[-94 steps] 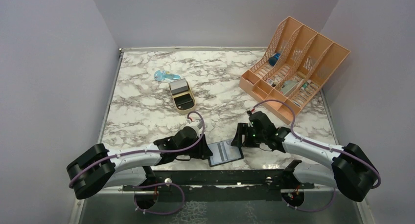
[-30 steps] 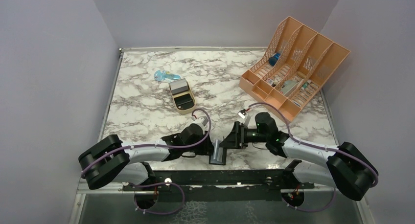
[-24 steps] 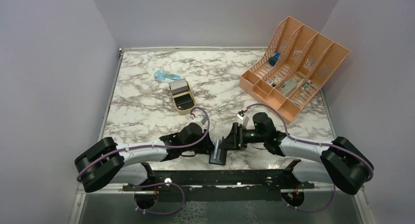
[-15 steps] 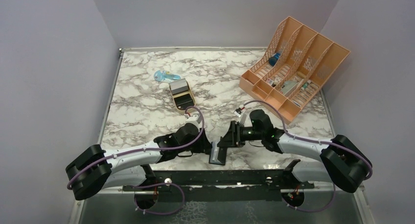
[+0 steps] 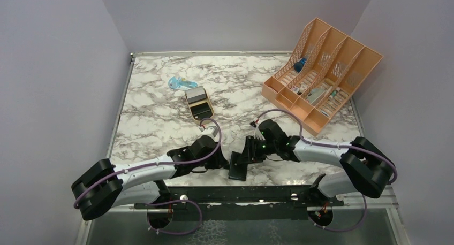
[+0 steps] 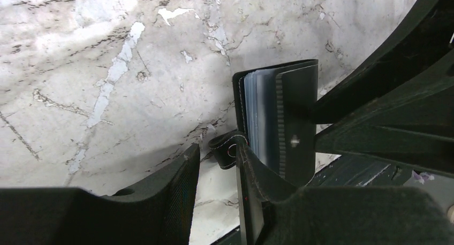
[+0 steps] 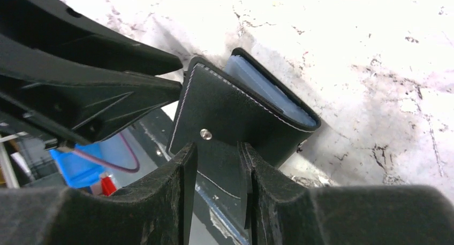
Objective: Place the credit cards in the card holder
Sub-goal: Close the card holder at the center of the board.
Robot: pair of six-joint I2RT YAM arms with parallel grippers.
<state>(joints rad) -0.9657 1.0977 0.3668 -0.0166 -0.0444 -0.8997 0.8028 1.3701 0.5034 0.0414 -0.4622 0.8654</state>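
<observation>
The card holder (image 5: 237, 170) is a black wallet folded almost shut, close to the table's front edge between my two grippers. In the left wrist view its blue-grey inner leaves (image 6: 261, 111) show between the black covers, and a snap strap (image 6: 229, 151) hangs at the near corner. My left gripper (image 5: 224, 160) (image 6: 214, 170) is open beside the holder, with the holder's edge and strap showing between its fingers. My right gripper (image 5: 242, 155) (image 7: 217, 148) has its jaws narrowly apart in front of the snap-button cover (image 7: 225, 111). Whether the tips touch it I cannot tell. The credit cards are hidden.
A gold tin (image 5: 201, 108) with a grey lid stands mid-table, with a small blue object (image 5: 182, 83) behind it. An orange desk organizer (image 5: 321, 74) fills the back right corner. The black metal rail (image 5: 241, 194) runs just below the holder. Walls close in on both sides.
The holder lay open flat three seconds ago and is now folded nearly shut. My right gripper has moved left against it while its jaws narrowed. The left gripper shifted slightly.
</observation>
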